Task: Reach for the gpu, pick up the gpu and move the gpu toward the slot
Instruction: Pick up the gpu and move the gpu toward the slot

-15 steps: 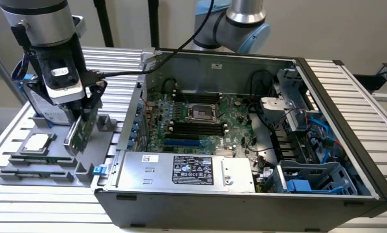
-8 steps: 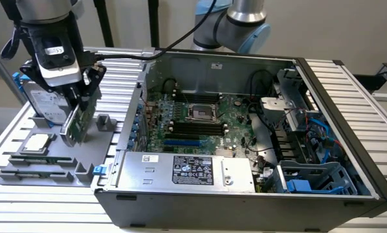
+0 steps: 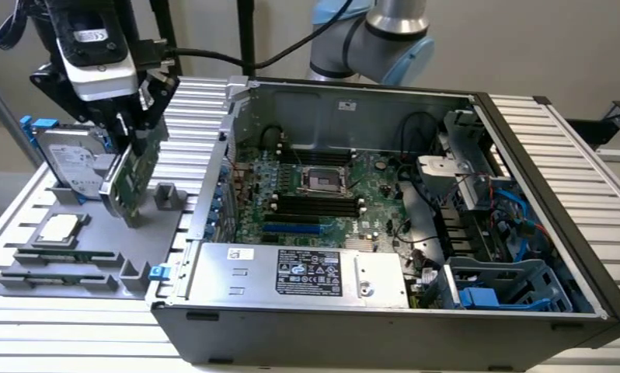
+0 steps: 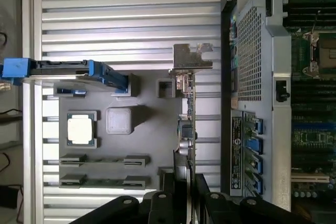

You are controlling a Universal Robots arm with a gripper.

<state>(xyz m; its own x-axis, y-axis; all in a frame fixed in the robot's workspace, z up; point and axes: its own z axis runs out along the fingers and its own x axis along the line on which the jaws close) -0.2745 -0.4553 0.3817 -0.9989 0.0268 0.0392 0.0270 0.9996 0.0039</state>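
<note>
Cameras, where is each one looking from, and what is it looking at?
Exterior view: sits off the arm, above and in front, looking down at the open computer case and grey parts tray; the arm and its end effector show, closed on the gpu.
Wrist view: rides on the wrist, looking down along the gpu at the tray; the dark fingers show.
Shared: gpu, tray, CPU chip, hard drive, case.
</note>
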